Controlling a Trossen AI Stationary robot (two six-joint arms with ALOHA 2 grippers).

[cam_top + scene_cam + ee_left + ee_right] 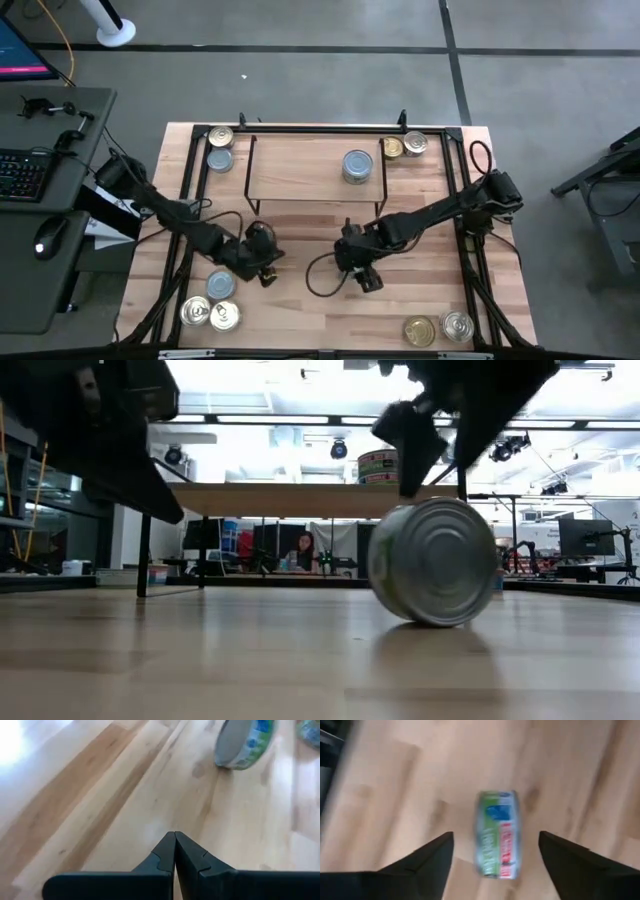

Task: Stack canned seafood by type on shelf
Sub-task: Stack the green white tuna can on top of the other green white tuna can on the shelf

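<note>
A tin of canned seafood [497,835] with a green and blue label stands on its rim on the table, its silver end [435,560] facing the near edge. My right gripper [496,835] hangs open above it, one finger on either side and apart from it. My left gripper [175,845] is shut on nothing, left of that tin [245,742], above the table [265,268]. On the shelf [300,175] sits a pale-blue-topped tin [357,166]; in the low view it shows as a stack [377,466].
Loose tins lie in groups: two at the far left [220,148], two at the far right [404,146], three at the near left [212,305], two at the near right [438,328]. A black frame [462,200] borders the table.
</note>
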